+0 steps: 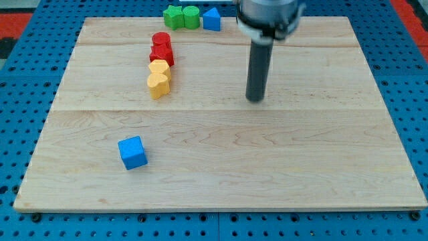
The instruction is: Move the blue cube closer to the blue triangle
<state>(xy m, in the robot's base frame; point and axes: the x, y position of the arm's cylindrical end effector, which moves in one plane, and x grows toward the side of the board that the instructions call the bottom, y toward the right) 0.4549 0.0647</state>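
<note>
Your blue cube (132,152) sat alone, well to the view's left of your tip (255,100) and lower down, near the board's bottom-left corner. Moving right, two yellow blocks (159,77) lay stacked in a line with two red blocks (162,48) above them, all left of your tip and touching one another. Up at the top edge, two green blocks (182,17) sat just beside the blue triangle (211,19), above and slightly left of your tip. Your tip stood on bare wood, apart from every block; no pincer there, just a plain rod. The pale wooden board (321,167) rested on a blue pegboard surface (13,100).
</note>
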